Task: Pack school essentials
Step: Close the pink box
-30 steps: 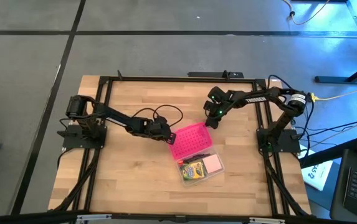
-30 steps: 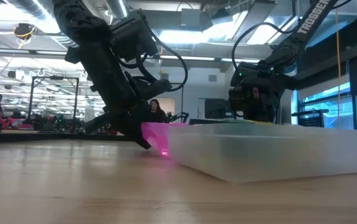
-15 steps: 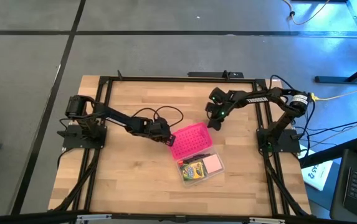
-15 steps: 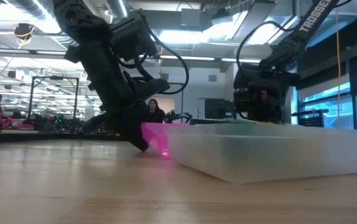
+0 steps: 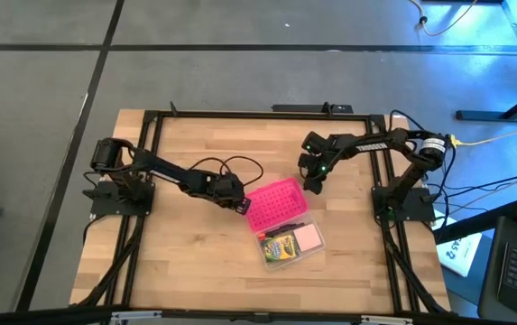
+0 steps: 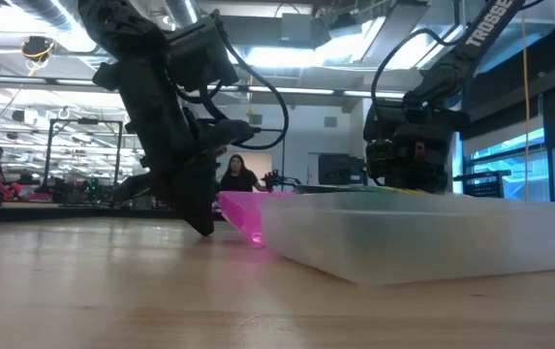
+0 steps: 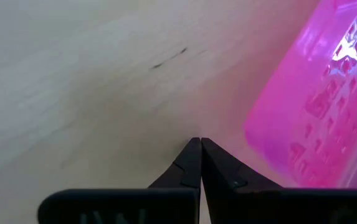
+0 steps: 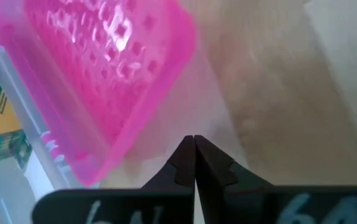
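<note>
While both pincers flank it, pink lid (image 5: 274, 203) lies open beside clear case (image 5: 308, 254).

Grey floor (image 5: 240, 72) around wooden table (image 5: 195, 244); bright ceiling lights (image 6: 287, 53) behind

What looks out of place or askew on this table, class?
The pink perforated lid sits askew, open beside the clear case; the crayon box and pink sticky-note pad inside stay exposed. Both hands, left and right, are shut and empty beside it.
</note>
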Robot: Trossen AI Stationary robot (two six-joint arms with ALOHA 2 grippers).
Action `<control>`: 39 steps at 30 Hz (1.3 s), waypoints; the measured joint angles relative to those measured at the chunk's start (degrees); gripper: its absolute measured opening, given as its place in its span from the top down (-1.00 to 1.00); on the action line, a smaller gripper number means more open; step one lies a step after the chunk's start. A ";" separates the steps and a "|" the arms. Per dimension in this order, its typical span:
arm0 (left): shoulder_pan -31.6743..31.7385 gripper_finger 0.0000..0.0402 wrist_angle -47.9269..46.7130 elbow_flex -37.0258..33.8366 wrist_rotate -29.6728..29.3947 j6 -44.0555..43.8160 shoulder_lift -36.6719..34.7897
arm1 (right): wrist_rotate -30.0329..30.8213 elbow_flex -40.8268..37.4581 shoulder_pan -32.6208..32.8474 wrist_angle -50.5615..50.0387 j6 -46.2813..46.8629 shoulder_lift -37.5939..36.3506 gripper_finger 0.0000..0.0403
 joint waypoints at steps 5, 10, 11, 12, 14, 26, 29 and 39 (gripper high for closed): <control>-1.84 1.00 -0.11 0.00 -0.07 -1.66 -0.02 | 0.05 0.00 2.39 0.56 0.07 0.25 0.96; -3.61 1.00 -0.09 0.00 -0.75 -4.05 0.00 | 3.63 0.00 4.68 2.72 1.29 0.25 0.95; -4.10 1.00 -0.06 0.00 -0.93 -4.30 0.00 | 3.83 0.00 5.02 2.95 1.33 0.25 0.95; -4.61 1.00 -0.01 0.00 -1.23 -4.54 0.02 | 3.81 0.00 5.17 3.02 1.33 0.25 0.95; -5.29 1.00 0.40 -0.02 -1.54 -4.85 0.07 | 3.82 0.00 5.43 3.35 1.49 0.25 0.95; -6.06 1.00 3.96 -0.13 -4.26 -5.75 0.82 | -0.16 0.00 5.54 8.37 1.55 0.25 0.95; -6.06 1.00 4.13 -0.15 -4.91 -5.75 0.83 | -0.28 0.00 5.52 8.42 1.54 0.25 0.95; -5.98 1.00 4.11 -0.13 -2.07 -6.96 0.82 | -0.65 0.00 5.52 8.33 1.37 0.25 0.96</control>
